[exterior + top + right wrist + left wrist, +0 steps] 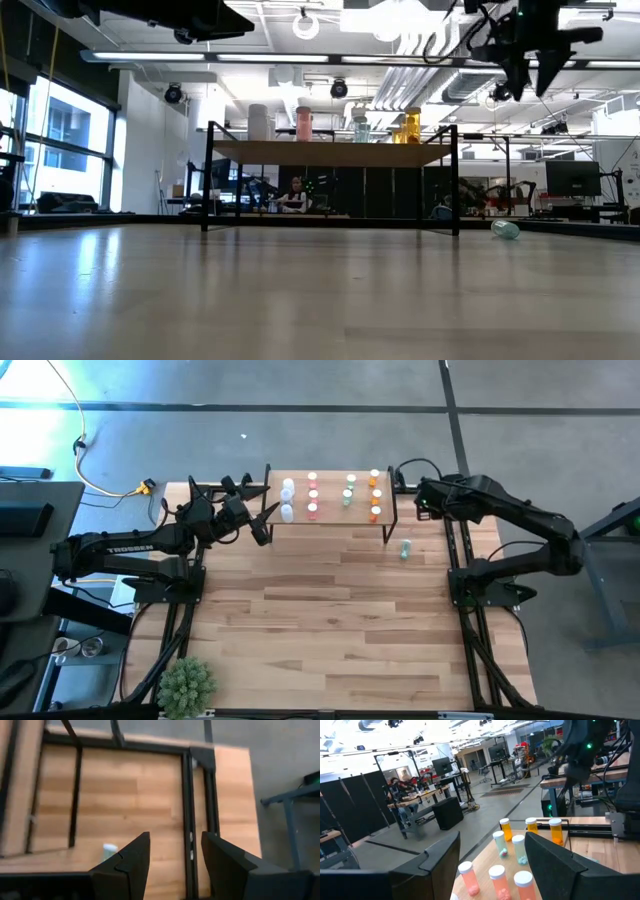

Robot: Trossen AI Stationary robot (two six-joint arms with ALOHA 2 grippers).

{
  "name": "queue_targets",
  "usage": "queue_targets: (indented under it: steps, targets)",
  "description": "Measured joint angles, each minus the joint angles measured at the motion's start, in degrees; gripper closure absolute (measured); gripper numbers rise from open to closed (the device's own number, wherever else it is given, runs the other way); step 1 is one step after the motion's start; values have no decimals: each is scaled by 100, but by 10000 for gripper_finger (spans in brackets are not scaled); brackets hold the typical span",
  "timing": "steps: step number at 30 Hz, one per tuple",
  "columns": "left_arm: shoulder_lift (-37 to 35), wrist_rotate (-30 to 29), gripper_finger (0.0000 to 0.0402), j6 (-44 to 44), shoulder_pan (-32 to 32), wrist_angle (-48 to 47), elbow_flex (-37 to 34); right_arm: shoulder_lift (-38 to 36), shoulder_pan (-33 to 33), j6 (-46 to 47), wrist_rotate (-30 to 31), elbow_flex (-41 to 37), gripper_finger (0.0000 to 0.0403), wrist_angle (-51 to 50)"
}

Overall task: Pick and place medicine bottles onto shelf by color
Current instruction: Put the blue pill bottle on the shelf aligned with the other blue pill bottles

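From above we see the shelf (330,520) standing at the far edge of the desk (330,630), carrying medicine bottles in four rows sorted by colour: white bottles (288,499) at its left end, then pink bottles (312,495), green bottles (349,490), and orange bottles (375,496) at its right end. One green bottle (405,549) lies on its side on the desk, just beside the shelf's right front leg; in the low view we find it (505,229) resting on the desk surface to the right of the shelf (330,152).

The left end effector (268,510) sits just off the shelf's left end, well above shelf height; its fingers (555,865) stand spread with nothing between them, the bottles on the shelf showing beyond the gap. The right end effector (175,865) hangs high above the desk near the shelf's right end; its fingers (227,862) are likewise spread and empty, and the lying bottle (110,851) shows below. A green spiky plant (186,682) stands at the near left corner of the desk.
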Motion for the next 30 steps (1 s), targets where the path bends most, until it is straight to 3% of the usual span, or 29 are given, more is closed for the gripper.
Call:
queue_targets:
  steps: [8,17,25,30]
  targets:
    - [0,0,190,30,-1,2,0,-810,0,543,-1041,-1621,233,1045]
    - [0,0,190,149,-2,2,0,-1446,0,904,-2100,-2832,233,2541]
    - [0,2,190,151,-2,2,0,-1527,-2,1790,-2670,-3720,233,3675]
    - [0,2,190,151,-2,2,0,-1527,-2,2313,-2716,-4045,233,4142]
